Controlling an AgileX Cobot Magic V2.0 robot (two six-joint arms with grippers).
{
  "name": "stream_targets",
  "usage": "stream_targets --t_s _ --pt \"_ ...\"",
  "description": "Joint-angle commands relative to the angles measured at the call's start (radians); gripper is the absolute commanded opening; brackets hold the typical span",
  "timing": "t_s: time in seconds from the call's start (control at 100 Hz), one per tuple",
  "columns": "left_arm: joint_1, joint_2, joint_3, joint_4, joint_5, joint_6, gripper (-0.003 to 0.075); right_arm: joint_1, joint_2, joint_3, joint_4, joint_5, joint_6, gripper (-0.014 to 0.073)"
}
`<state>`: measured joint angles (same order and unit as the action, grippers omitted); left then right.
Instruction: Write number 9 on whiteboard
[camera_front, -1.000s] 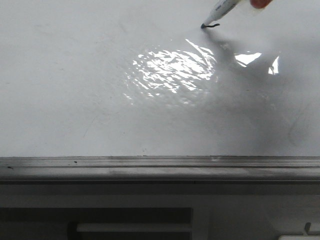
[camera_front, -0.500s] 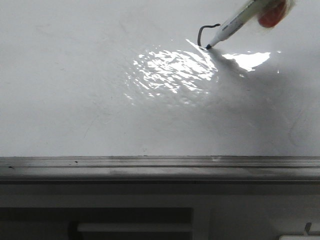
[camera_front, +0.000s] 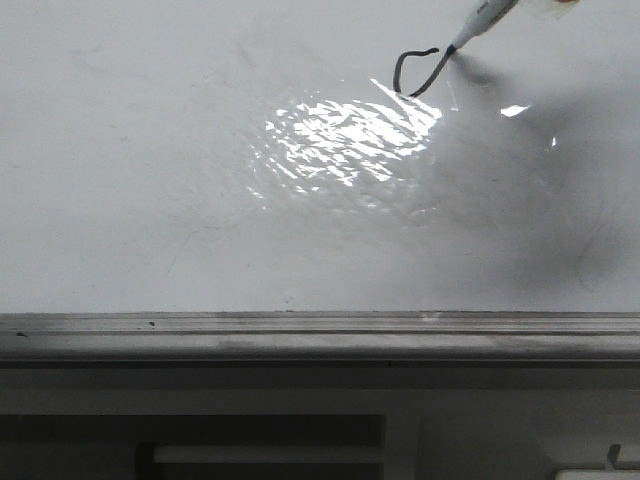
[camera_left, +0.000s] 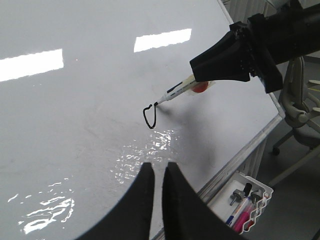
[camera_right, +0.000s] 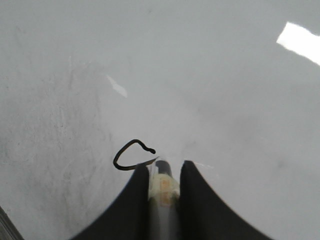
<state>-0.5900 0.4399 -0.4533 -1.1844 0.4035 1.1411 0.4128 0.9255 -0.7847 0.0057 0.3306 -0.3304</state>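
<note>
The whiteboard (camera_front: 150, 150) fills nearly all of the front view, glossy white with a bright rippled glare patch at its middle, faint smudges, and a grey metal edge strip (camera_front: 320, 325) along the near side. In the left wrist view, an office chair (camera_left: 297, 100) stands beyond the board's far corner and a white tray (camera_left: 242, 197) of pens hangs below its edge.

The right gripper (camera_right: 162, 187) is clamped on a white marker (camera_left: 177, 91), its two black fingers pressed against the barrel on either side; the marker is tilted, its tip touching the board. The left gripper (camera_left: 156, 172) hangs above the board holding nothing, its fingers nearly together with a thin gap between them.

The number 9 (camera_front: 415, 72) is only a small open loop of thin black line, near the board's far right, with the marker tip at its end
</note>
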Motion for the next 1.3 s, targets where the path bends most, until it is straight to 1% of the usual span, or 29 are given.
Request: stream_targets --t_s 0.0,0.14,0.19,0.32,0.44,0.6,0.68,0.78,0.83,0.87,0.92,1.0,1.05,1.08,1.18,1.29 --pt "0.001 0.004 -0.026 -0.035 -0.022 -0.011 0.0006 -0.013 0.012 -0.019 -0.032 0.087 -0.013 -0.0041" --pt "0.001 0.004 -0.026 -0.035 -0.022 -0.011 0.0006 -0.013 -0.006 -0.002 0.034 0.218 -0.015 -0.0041" --pt "0.001 0.004 -0.026 -0.035 -0.022 -0.009 0.0006 -0.01 -0.016 0.015 0.057 0.235 -0.015 -0.0041" --pt "0.001 0.004 -0.026 -0.035 -0.022 -0.009 0.0006 0.015 -0.05 0.067 0.065 0.268 -0.015 -0.004" --pt "0.001 0.004 -0.026 -0.035 -0.022 -0.009 0.0006 0.024 -0.059 0.107 0.084 0.267 -0.015 -0.004" --pt "0.001 0.004 -0.026 -0.035 -0.022 -0.009 0.0006 0.024 -0.063 0.108 0.084 0.232 -0.015 -0.0041" --pt "0.001 0.004 -0.026 -0.035 -0.022 -0.009 0.0006 0.033 -0.089 0.065 0.096 0.233 -0.018 -0.0041" --pt "0.001 0.004 -0.026 -0.034 -0.022 -0.007 0.0017 0.07 -0.136 -0.009 0.107 0.231 -0.024 -0.0042" --pt "0.001 0.004 -0.026 -0.022 -0.022 -0.001 0.0039 0.094 -0.149 -0.045 0.109 0.241 -0.046 -0.0042" --pt "0.001 0.015 -0.026 -0.009 -0.022 -0.001 0.0078 0.117 -0.151 -0.072 0.114 0.257 -0.075 -0.0042" --pt "0.001 0.034 -0.028 0.012 -0.015 -0.001 0.0146 0.144 -0.151 -0.096 0.116 0.282 -0.091 -0.0042" --pt "0.001 0.087 -0.03 0.016 0.005 -0.001 0.0284 0.192 -0.136 -0.107 0.123 0.307 -0.111 -0.0042" --pt "0.001 0.131 -0.04 0.018 0.029 0.001 0.0333 0.224 -0.123 -0.107 0.123 0.311 -0.113 -0.0042" --pt "0.001 0.168 -0.048 0.018 0.047 0.005 0.0342 0.246 -0.114 -0.107 0.123 0.311 -0.113 -0.0042" --pt "0.001 0.272 -0.083 0.006 0.128 0.072 0.0329 0.304 -0.071 -0.107 0.123 0.298 -0.118 -0.0042" --pt "0.001 0.382 -0.126 -0.028 0.215 0.221 0.0329 0.37 -0.03 -0.107 0.123 0.268 -0.147 -0.0042"
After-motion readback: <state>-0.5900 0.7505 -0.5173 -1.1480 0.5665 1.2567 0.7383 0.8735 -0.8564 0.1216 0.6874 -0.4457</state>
